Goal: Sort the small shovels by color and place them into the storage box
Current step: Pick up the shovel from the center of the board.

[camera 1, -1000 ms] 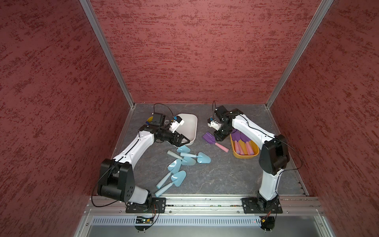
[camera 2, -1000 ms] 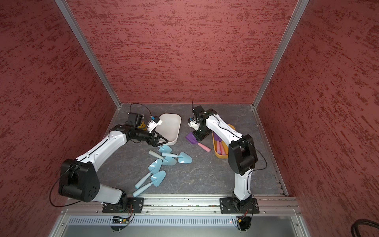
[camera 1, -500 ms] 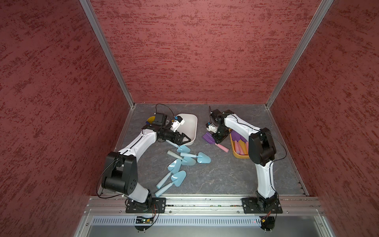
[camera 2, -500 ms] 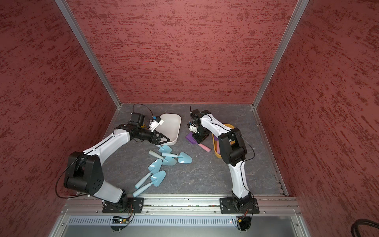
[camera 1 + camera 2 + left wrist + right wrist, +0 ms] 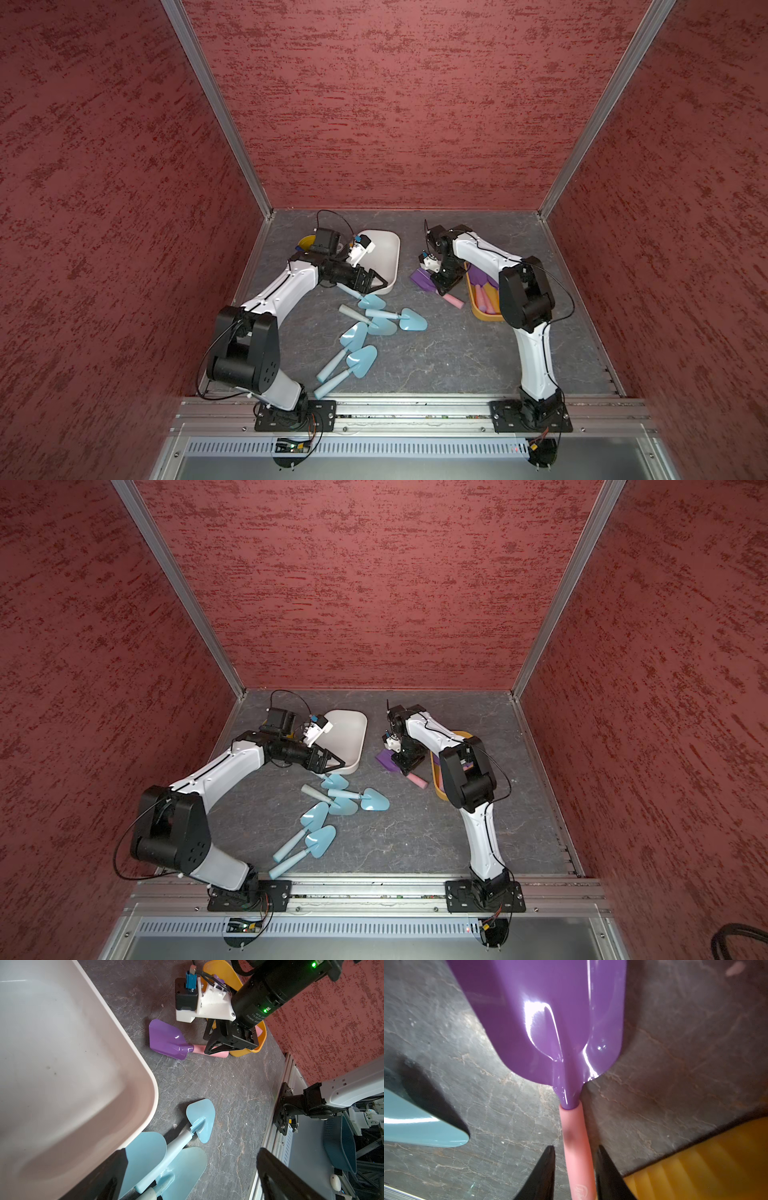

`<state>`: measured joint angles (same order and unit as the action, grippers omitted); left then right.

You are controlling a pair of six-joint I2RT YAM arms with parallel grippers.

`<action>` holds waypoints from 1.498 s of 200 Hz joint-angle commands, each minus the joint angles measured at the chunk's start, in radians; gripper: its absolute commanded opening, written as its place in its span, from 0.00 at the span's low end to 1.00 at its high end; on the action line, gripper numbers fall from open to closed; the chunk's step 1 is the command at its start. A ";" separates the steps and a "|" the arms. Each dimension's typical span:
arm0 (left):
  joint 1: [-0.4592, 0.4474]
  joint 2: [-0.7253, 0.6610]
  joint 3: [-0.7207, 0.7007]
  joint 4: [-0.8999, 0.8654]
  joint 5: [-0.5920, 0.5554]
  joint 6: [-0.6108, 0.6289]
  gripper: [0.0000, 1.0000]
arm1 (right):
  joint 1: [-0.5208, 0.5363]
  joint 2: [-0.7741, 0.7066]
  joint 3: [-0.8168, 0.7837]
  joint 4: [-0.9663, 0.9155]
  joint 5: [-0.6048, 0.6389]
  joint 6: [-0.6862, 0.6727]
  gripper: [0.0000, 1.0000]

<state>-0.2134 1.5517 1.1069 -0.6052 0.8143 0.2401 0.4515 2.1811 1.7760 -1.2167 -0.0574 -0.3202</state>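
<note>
A purple shovel (image 5: 422,279) (image 5: 386,759) (image 5: 550,1012) with a pink handle (image 5: 577,1157) lies flat on the grey table beside the orange storage box (image 5: 482,312). My right gripper (image 5: 444,286) (image 5: 574,1148) is down on it, closing around that handle. Several light blue shovels (image 5: 413,322) (image 5: 318,814) (image 5: 201,1118) lie scattered mid-table. My left gripper (image 5: 380,281) (image 5: 191,1159) hovers wide open over the nearest blue blades, by the corner of the white storage box (image 5: 386,249) (image 5: 62,1064), holding nothing.
The orange box (image 5: 259,1043) has purple and pink shovels inside. A yellow object (image 5: 306,241) sits behind the left arm at the back left. Red walls close in three sides, and an aluminium rail (image 5: 415,409) runs along the front.
My right arm folded its elbow in and the gripper dropped onto the pink handle, closing slightly. My left gripper slid a little toward the blue shovels, still open.
</note>
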 commanded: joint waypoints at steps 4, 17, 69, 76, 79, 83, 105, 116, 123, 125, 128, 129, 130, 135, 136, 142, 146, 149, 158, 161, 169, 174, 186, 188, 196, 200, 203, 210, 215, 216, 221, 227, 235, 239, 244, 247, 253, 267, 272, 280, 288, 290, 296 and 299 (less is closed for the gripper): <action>-0.003 0.009 0.022 0.002 0.021 0.002 1.00 | -0.005 0.029 0.011 0.002 -0.023 0.016 0.35; -0.004 0.009 0.021 0.002 0.020 0.002 1.00 | -0.005 0.034 0.011 0.002 -0.031 0.018 0.35; -0.007 0.006 0.025 0.000 0.018 -0.002 1.00 | -0.006 0.044 -0.023 0.032 -0.030 0.029 0.30; -0.009 0.006 0.025 -0.002 0.018 -0.002 1.00 | -0.006 0.041 -0.033 0.047 -0.031 0.029 0.28; -0.009 0.005 0.026 -0.002 0.019 -0.002 1.00 | -0.005 0.041 -0.039 0.053 -0.034 0.029 0.27; -0.009 0.005 0.026 -0.003 0.017 -0.002 1.00 | -0.005 0.038 -0.047 0.061 -0.037 0.029 0.24; -0.012 0.001 0.026 -0.006 0.012 -0.001 1.00 | -0.005 0.029 -0.081 0.097 -0.041 0.030 0.17; -0.013 -0.001 0.026 -0.008 0.010 0.001 1.00 | -0.005 0.032 -0.092 0.104 -0.041 0.033 0.18; -0.014 -0.003 0.026 -0.007 0.009 0.001 1.00 | -0.005 0.032 -0.099 0.110 -0.039 0.035 0.18; -0.014 -0.004 0.026 -0.008 0.009 0.001 1.00 | -0.006 0.032 -0.100 0.111 -0.040 0.035 0.17; -0.013 -0.005 0.026 -0.009 0.009 0.001 1.00 | -0.005 0.032 -0.105 0.113 -0.041 0.035 0.17; -0.014 -0.004 0.026 -0.009 0.009 0.001 1.00 | -0.006 0.031 -0.105 0.114 -0.041 0.036 0.17; -0.014 -0.004 0.026 -0.010 0.009 0.001 1.00 | -0.006 0.031 -0.106 0.116 -0.041 0.035 0.17; -0.014 -0.005 0.026 -0.009 0.009 0.001 1.00 | -0.006 0.030 -0.112 0.119 -0.042 0.035 0.15; -0.014 -0.005 0.025 -0.009 0.009 0.001 1.00 | -0.006 0.029 -0.113 0.120 -0.042 0.035 0.14; -0.015 -0.007 0.026 -0.009 0.008 0.001 1.00 | -0.005 0.024 -0.120 0.126 -0.042 0.036 0.12; -0.016 -0.009 0.025 -0.009 0.008 0.001 1.00 | -0.005 0.021 -0.126 0.131 -0.041 0.038 0.10; -0.015 -0.010 0.024 -0.009 0.008 0.002 1.00 | -0.005 0.015 -0.128 0.134 -0.040 0.041 0.09; -0.015 -0.011 0.024 -0.009 0.007 0.002 1.00 | -0.006 -0.001 -0.141 0.145 -0.039 0.043 0.05; -0.014 -0.010 0.024 -0.009 0.008 0.002 1.00 | -0.005 -0.006 -0.146 0.148 -0.039 0.045 0.04; -0.015 -0.012 0.024 -0.009 0.008 0.002 1.00 | -0.006 -0.027 -0.155 0.158 -0.041 0.047 0.02; -0.016 -0.012 0.026 -0.009 0.008 0.002 1.00 | -0.006 -0.042 -0.159 0.164 -0.041 0.050 0.00; -0.019 -0.012 0.027 -0.010 0.008 0.002 1.00 | -0.005 -0.078 -0.171 0.177 -0.045 0.053 0.00; -0.020 -0.012 0.027 -0.010 0.008 0.002 1.00 | -0.005 -0.085 -0.172 0.178 -0.045 0.053 0.00; -0.021 -0.013 0.028 -0.011 0.008 0.002 1.00 | -0.005 -0.110 -0.177 0.186 -0.047 0.056 0.00; -0.023 -0.013 0.028 -0.010 0.007 0.002 1.00 | -0.005 -0.122 -0.179 0.189 -0.047 0.058 0.00; -0.023 -0.014 0.028 -0.011 0.008 0.002 1.00 | -0.006 -0.129 -0.178 0.189 -0.048 0.059 0.00; -0.025 -0.015 0.030 -0.012 0.008 0.002 1.00 | -0.005 -0.150 -0.179 0.188 -0.050 0.062 0.00; -0.025 -0.015 0.030 -0.013 0.008 0.002 1.00 | -0.006 -0.161 -0.179 0.187 -0.051 0.065 0.00; -0.026 -0.016 0.030 -0.012 0.008 0.002 1.00 | -0.006 -0.164 -0.179 0.186 -0.051 0.065 0.00; -0.028 -0.015 0.032 -0.012 0.006 0.002 1.00 | -0.005 -0.177 -0.179 0.185 -0.053 0.066 0.00; -0.029 -0.016 0.032 -0.013 0.006 0.002 1.00 | -0.005 -0.192 -0.181 0.182 -0.051 0.069 0.00; -0.031 -0.016 0.034 -0.013 0.006 0.002 1.00 | -0.006 -0.210 -0.183 0.180 -0.050 0.071 0.00; -0.032 -0.016 0.036 -0.013 0.006 0.002 1.00 | -0.005 -0.219 -0.183 0.178 -0.050 0.072 0.00; -0.033 -0.016 0.038 -0.013 0.005 0.002 1.00 | -0.005 -0.229 -0.183 0.177 -0.050 0.073 0.00; -0.033 -0.017 0.039 -0.014 0.005 0.002 1.00 | -0.005 -0.237 -0.184 0.175 -0.050 0.073 0.00; -0.035 -0.016 0.044 -0.015 0.001 0.002 1.00 | -0.005 -0.250 -0.183 0.173 -0.052 0.077 0.00; -0.036 -0.015 0.053 -0.020 -0.004 0.002 1.00 | -0.007 -0.277 -0.181 0.167 -0.059 0.083 0.00; -0.037 -0.015 0.057 -0.021 -0.004 0.002 1.00 | -0.007 -0.285 -0.178 0.166 -0.061 0.085 0.00; -0.038 -0.016 0.062 -0.023 -0.007 0.002 1.00 | -0.008 -0.297 -0.178 0.163 -0.063 0.089 0.00; -0.038 -0.016 0.068 -0.025 -0.009 0.002 1.00 | -0.009 -0.306 -0.172 0.160 -0.065 0.092 0.00; -0.037 -0.017 0.069 -0.026 -0.010 0.002 1.00 | -0.008 -0.308 -0.172 0.158 -0.065 0.093 0.00; -0.038 -0.016 0.073 -0.028 -0.011 0.002 1.00 | -0.011 -0.313 -0.169 0.153 -0.068 0.095 0.00; -0.040 -0.016 0.075 -0.028 -0.012 0.002 1.00 | -0.011 -0.314 -0.167 0.150 -0.069 0.096 0.00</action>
<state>-0.2470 1.5513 1.1442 -0.6201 0.8070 0.2398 0.4492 1.8961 1.5932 -1.0615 -0.1024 -0.2447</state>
